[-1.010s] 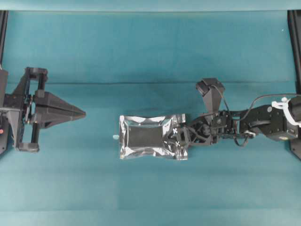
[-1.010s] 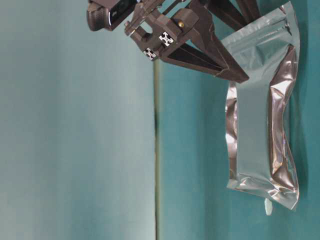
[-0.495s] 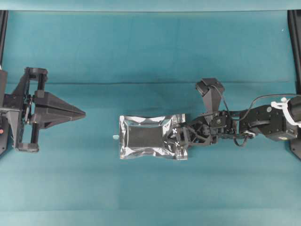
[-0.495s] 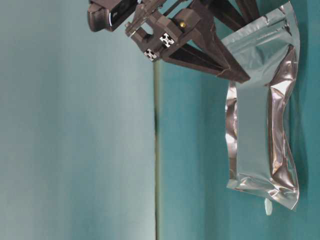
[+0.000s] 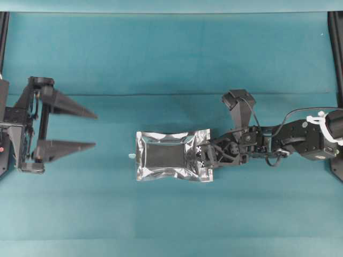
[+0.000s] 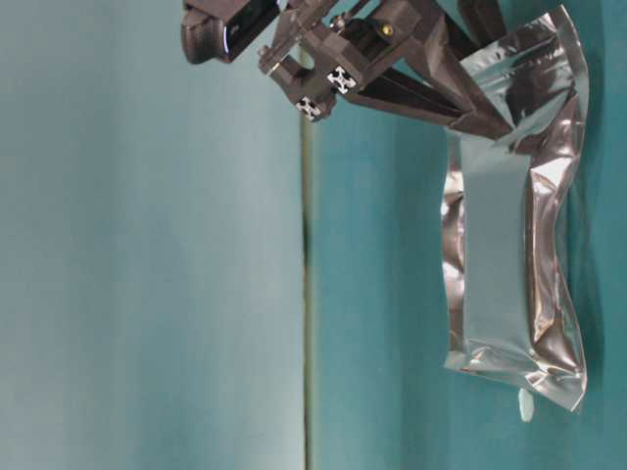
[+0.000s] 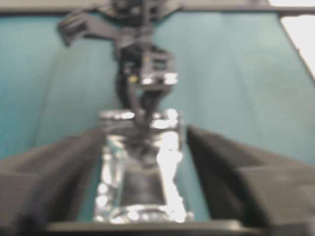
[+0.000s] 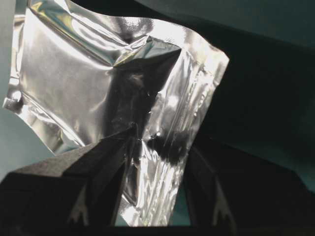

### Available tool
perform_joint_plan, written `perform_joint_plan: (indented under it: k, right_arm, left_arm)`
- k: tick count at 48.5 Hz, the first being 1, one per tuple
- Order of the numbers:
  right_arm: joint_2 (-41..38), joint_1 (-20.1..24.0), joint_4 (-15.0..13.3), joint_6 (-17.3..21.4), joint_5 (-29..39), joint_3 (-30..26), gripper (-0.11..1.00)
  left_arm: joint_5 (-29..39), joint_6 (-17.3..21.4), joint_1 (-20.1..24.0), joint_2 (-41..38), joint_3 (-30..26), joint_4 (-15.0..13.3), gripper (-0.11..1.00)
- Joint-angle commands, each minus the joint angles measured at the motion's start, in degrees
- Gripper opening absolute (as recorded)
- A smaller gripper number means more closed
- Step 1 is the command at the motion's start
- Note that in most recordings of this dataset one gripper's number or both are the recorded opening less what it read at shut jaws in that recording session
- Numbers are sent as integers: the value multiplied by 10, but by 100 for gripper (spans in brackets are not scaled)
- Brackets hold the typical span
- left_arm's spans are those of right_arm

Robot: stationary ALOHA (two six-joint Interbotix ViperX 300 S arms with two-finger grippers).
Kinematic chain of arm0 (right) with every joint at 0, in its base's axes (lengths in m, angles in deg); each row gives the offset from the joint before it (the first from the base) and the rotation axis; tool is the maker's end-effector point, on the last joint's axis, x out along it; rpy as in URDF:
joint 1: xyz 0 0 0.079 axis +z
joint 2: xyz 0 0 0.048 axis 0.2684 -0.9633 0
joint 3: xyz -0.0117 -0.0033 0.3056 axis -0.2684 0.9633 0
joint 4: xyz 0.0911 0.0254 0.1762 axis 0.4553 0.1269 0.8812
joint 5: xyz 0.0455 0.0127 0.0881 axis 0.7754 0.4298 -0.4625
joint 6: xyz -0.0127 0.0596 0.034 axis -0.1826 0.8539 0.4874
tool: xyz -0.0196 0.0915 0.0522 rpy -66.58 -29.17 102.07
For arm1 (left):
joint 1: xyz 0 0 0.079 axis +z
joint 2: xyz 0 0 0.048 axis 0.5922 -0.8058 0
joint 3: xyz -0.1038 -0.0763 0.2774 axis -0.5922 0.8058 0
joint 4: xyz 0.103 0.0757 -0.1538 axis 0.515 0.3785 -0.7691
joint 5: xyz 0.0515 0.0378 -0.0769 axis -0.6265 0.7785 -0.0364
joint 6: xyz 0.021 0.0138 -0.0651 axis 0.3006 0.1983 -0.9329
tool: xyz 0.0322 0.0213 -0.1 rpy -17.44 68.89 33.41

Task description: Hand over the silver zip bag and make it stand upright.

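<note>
The silver zip bag [image 5: 166, 156] lies flat on the teal cloth near the middle, long side running left to right, dark panel facing up. My right gripper [image 5: 202, 157] reaches in from the right, and its black fingers pinch the bag's right end. In the right wrist view the crinkled foil [image 8: 74, 83] is folded between both fingers [image 8: 98, 162]. From table level that end of the bag [image 6: 500, 284] is buckled under the gripper [image 6: 495, 127]. My left gripper [image 5: 96, 130] stands open at the far left, well apart from the bag. The bag [image 7: 142, 182] shows blurred between its fingers.
A tiny pale scrap [image 5: 131, 155] lies against the bag's left edge. Black frame rails [image 5: 336, 43] run along the right and left borders. A fold line [image 5: 161, 95] crosses the cloth behind both arms.
The left gripper has opened wide. The right gripper's fingers have closed in on the bag's right end, and the foil there has buckled. The bag has not shifted.
</note>
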Motion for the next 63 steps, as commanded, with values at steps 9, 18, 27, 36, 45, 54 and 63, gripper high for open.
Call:
perform_joint_plan:
  k: [9, 18, 27, 36, 45, 54, 63]
  right_arm:
    - [5, 3, 0, 6, 25, -10, 42]
    - [5, 3, 0, 6, 21, -11, 15]
    - [5, 3, 1, 6, 21, -11, 6]
    - [5, 3, 0, 6, 20, -11, 6]
    - [5, 3, 0, 6, 20, -11, 6]
    - [5, 3, -3, 3, 24, -11, 6]
    - [23, 1, -11, -5, 29, -19, 6]
  left_arm:
    - [-2, -1, 1, -2, -6, 1, 83]
    - [-2, -1, 1, -2, -6, 1, 82]
    - [-2, -1, 2, -2, -5, 1, 82]
    - [-3, -2, 1, -2, -6, 1, 82]
    - [-3, -2, 1, -2, -6, 1, 82]
    - [-3, -3, 1, -2, -6, 1, 82]
    - [-3, -3, 1, -2, -5, 1, 82]
